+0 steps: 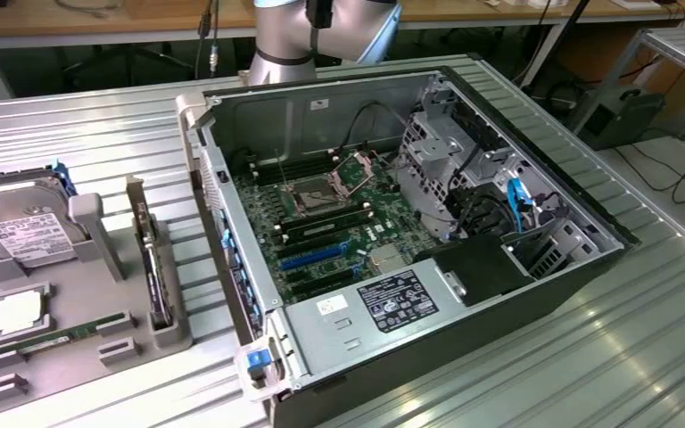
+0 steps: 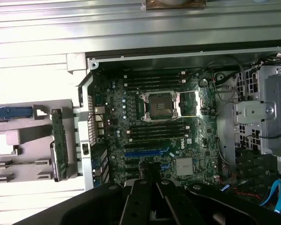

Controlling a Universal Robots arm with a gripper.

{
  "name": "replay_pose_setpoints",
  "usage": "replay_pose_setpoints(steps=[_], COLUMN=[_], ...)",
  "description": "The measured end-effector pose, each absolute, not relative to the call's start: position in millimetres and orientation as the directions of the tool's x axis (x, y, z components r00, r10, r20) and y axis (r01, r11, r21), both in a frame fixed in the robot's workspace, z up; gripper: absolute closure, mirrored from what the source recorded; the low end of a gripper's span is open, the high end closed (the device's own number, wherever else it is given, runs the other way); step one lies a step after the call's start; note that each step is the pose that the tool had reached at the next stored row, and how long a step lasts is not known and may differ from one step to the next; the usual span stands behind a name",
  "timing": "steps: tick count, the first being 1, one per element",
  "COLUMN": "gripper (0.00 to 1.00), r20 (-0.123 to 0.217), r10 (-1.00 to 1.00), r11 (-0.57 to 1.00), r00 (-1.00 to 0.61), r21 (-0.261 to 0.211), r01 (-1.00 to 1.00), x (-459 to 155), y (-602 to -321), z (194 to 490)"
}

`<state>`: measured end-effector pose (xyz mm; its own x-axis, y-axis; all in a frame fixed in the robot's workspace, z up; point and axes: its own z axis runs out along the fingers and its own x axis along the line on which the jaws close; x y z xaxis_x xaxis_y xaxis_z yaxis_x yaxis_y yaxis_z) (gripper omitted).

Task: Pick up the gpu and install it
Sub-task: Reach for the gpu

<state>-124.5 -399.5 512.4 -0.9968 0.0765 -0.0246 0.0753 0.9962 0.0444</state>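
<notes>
Green thin gpu (image 1: 153, 272) stands on edge in grey tray (image 1: 95, 299).

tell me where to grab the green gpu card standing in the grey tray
I'd grip the thin green rectangular gpu card by its long upper edge, coming down from above. It stands on edge in a slot of the grey holder tray, leaving only its upper part free.

Table (image 1: 640, 357): ribbed shiny metal. Case (image 1: 307, 116), centre: dull bare metal. Tray (image 1: 93, 299), exterior view's left: matt grey plastic. Gpu (image 1: 154, 276): green circuit board, metal bracket. Drive (image 1: 15, 234): white paper label.
</notes>
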Motion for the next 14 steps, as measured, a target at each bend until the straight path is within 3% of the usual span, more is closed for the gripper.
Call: replay_pose_setpoints(steps=[14], gripper=[0.89], r20=[-0.024], r10=[0.076], r11=[0.996], r00=[-0.997], r21=[0.044], r01=[0.075], x=[-205.7], y=[-411.0], z=[490.3])
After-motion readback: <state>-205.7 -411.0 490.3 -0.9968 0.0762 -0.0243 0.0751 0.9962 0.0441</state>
